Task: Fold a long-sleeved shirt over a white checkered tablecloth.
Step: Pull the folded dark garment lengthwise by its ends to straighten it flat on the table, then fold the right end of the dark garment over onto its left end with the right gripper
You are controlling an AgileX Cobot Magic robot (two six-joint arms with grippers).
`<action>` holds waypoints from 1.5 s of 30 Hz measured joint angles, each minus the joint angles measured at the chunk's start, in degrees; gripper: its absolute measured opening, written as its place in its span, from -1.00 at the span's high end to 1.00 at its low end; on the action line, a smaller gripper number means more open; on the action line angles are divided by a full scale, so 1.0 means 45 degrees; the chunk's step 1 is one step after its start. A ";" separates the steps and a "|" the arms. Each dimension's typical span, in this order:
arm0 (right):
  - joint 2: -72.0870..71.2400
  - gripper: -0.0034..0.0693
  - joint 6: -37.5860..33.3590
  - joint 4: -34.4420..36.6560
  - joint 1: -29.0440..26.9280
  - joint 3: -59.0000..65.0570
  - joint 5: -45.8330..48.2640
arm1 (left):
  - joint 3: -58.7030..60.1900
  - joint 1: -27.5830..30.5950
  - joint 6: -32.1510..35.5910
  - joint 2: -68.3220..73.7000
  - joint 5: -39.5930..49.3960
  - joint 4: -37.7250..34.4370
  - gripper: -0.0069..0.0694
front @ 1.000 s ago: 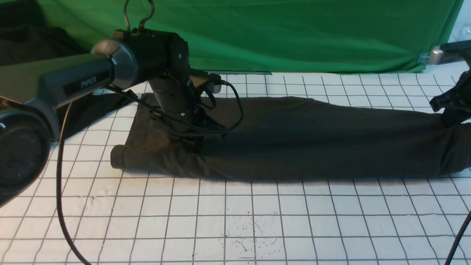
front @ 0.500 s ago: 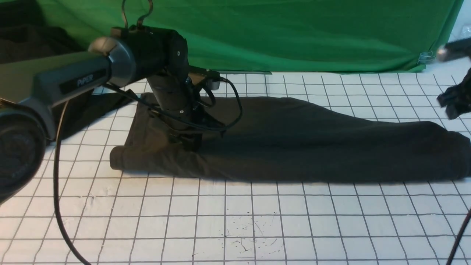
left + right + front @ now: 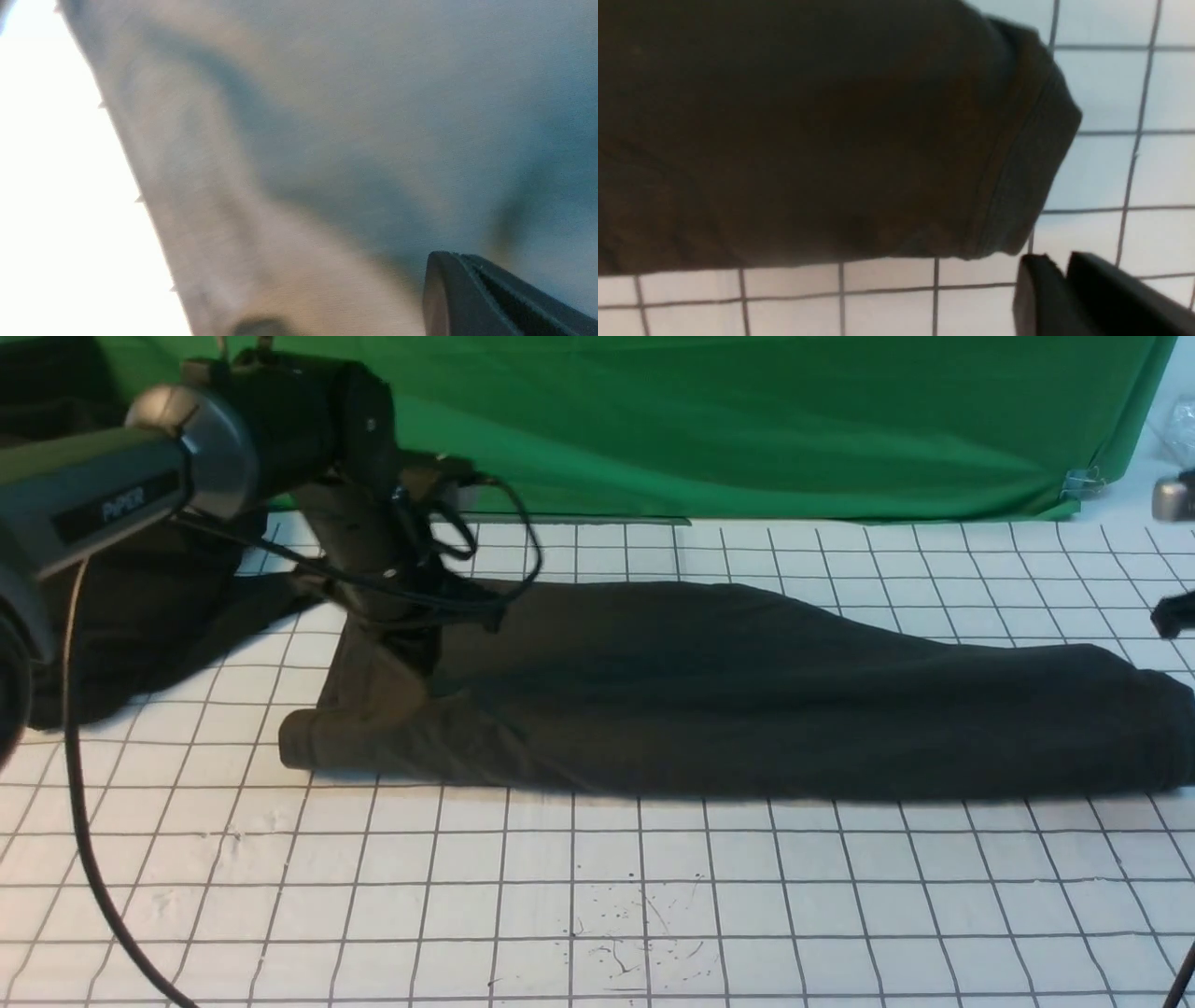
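A: Where is the shirt?

B: The shirt [image 3: 747, 691] lies folded into 1 long dark band across the tablecloth [image 3: 597, 877] on the table. It runs from left of centre to the right edge of the front view. Its left end is a soft rolled lump. Its right end shows a stitched hem [image 3: 1027, 154].

A: And the 2 end effectors?

B: The left end effector [image 3: 415, 653] hangs over the band's left end, very close to the cloth. The left wrist view shows only 1 dark finger tip [image 3: 448, 289], but the effector is shut and holds nothing. The right end effector [image 3: 1176, 614] sits at the right edge, near the hem and not touching it. Only part of it shows, but it is nearly shut and holds nothing either.

A: How will the shirt handle?

B: Probably light and limp, thicker where layers stack. It should sag and slide rather than hold shape. I would pinch all layers at each end's corners and lift evenly. Catching only the top layer could undo the fold.
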 joint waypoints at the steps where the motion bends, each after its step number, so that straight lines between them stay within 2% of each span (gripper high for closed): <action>1: 0.0000 0.51 0.0132 0.0016 -0.0133 0.0184 -0.0175 | 0.0177 0.0114 -0.0037 0.0053 0.0075 0.0027 0.83; 2: 0.0006 0.33 0.0286 0.0016 -0.0265 0.0328 -0.0368 | 0.0442 0.0216 -0.0053 0.0067 0.0060 0.0067 0.83; 3: 0.0006 0.05 0.0349 0.0094 -0.0409 0.0432 -0.0634 | 0.0794 0.0322 -0.0065 0.0072 0.0000 0.0084 0.83; 5: 0.0034 -0.32 0.0349 0.0249 -0.0489 0.0494 -0.0933 | 0.1351 0.0406 -0.0065 0.0072 -0.0444 0.0094 0.83; 8: 0.0278 -0.67 0.0245 0.1016 -0.0516 0.0494 -0.1421 | 0.1909 0.0434 -0.0123 0.0047 -0.1237 0.0094 0.83; 10: 0.0640 -0.73 0.0212 0.1718 -0.0505 0.0494 -0.1783 | 0.2022 0.0436 -0.0292 -0.0005 -0.1434 0.0246 0.83; 13: 0.1089 -0.73 0.0140 0.2121 -0.0505 0.0494 -0.2013 | 0.2061 0.0436 -0.0748 -0.0062 -0.1541 0.0661 0.83; 20: 0.2269 -0.72 0.0052 0.1967 -0.0505 0.0482 -0.2072 | 0.2190 0.0473 -0.1066 -0.1559 -0.1421 0.0889 0.83; 22: 0.2285 -0.66 0.0030 0.1941 -0.0505 0.0482 -0.2084 | 0.2190 0.0473 -0.1066 -0.2418 -0.1310 0.0792 0.83; 24: 0.2293 -0.44 -0.0032 0.1941 -0.0505 0.0482 -0.2084 | 0.2190 0.0475 -0.1018 -0.3290 -0.1261 0.0698 0.83; 25: 0.2293 -0.25 -0.0114 0.1956 -0.0505 0.0482 -0.2060 | 0.2190 0.0475 -0.1018 -0.3620 -0.1244 0.0698 0.83; 26: 0.2293 0.05 -0.0304 0.1956 -0.0505 0.0482 -0.2010 | 0.2190 0.0475 -0.1018 -0.4098 -0.1233 0.0687 0.83; 27: 0.2293 0.11 -0.0334 0.1956 -0.0505 0.0482 -0.2010 | 0.2190 0.0475 -0.1018 -0.4250 -0.1235 0.0672 0.83; 28: 0.2231 0.51 -0.0449 0.1908 -0.0505 0.0482 -0.1954 | 0.2190 0.0475 -0.0983 -0.4760 -0.1197 0.0659 0.83; 31: 0.1888 0.81 -0.0360 0.1269 -0.0505 0.0372 -0.1726 | 0.2204 0.0475 -0.0972 -0.5760 -0.1023 0.0659 0.83; 33: 0.1702 0.84 -0.0139 0.0791 -0.0531 0.0200 -0.1533 | 0.2248 0.0475 -0.0972 -0.6040 -0.0920 0.0659 0.83; 36: 0.1116 0.87 0.0945 -0.0840 -0.0713 -0.0545 -0.0980 | 0.2649 0.0475 -0.0972 -0.6918 -0.0371 0.0696 0.83; 38: 0.0887 0.87 0.1248 -0.1198 -0.0837 -0.0936 -0.0628 | 0.2963 0.0475 -0.0972 -0.7304 -0.0222 0.0708 0.83; 42: 0.0548 0.88 0.1304 -0.0469 -0.0778 -0.2132 0.0237 | 0.3738 0.0475 -0.0972 -0.7982 -0.0207 0.0741 0.83; 45: 0.0366 0.88 0.1251 0.0526 -0.0047 -0.3220 0.0833 | 0.4075 0.0475 -0.0972 -0.8381 -0.0280 0.0741 0.83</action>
